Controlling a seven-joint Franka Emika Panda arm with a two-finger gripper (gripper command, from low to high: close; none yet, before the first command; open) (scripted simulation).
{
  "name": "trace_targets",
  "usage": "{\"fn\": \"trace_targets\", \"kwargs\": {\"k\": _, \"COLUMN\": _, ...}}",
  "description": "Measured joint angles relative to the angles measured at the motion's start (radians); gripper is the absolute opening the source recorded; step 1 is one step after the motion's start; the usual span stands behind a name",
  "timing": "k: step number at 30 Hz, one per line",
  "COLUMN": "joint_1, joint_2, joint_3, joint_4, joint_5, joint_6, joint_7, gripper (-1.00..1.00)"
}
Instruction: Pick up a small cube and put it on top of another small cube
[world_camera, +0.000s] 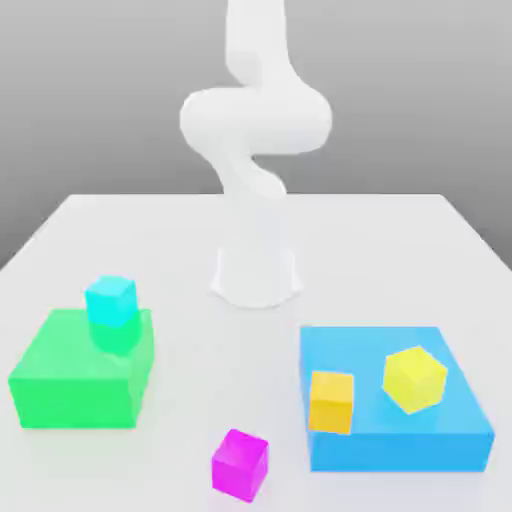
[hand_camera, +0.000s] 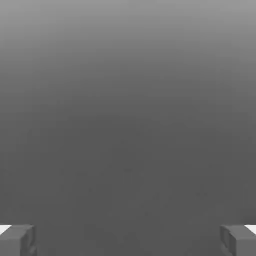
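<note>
The gripper (hand_camera: 128, 240) stood spread wide, nothing between its fingers (hand_camera: 17, 239). The pink cube (world_camera: 240, 465), plain and glossy, lay on the white table (world_camera: 180, 230), well apart from it. The cyan cube (world_camera: 110, 300) sat atop the green block (world_camera: 75, 385).

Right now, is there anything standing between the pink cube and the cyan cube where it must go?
Nothing visible blocks it. The pink cube sits alone on the table; the cyan cube stands on the green block, its top bare. The path only has to rise over that block's edge.
</note>
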Motion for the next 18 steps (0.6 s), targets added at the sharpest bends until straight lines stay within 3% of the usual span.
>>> {"fn": "trace_targets", "kwargs": {"k": 18, "joint_1": -0.061, "joint_2": 0.659, "joint_3": 0.035, "joint_4": -0.182, "joint_5": 0.001, "joint_6": 0.306, "joint_7": 0.251, "gripper": 0.0}}
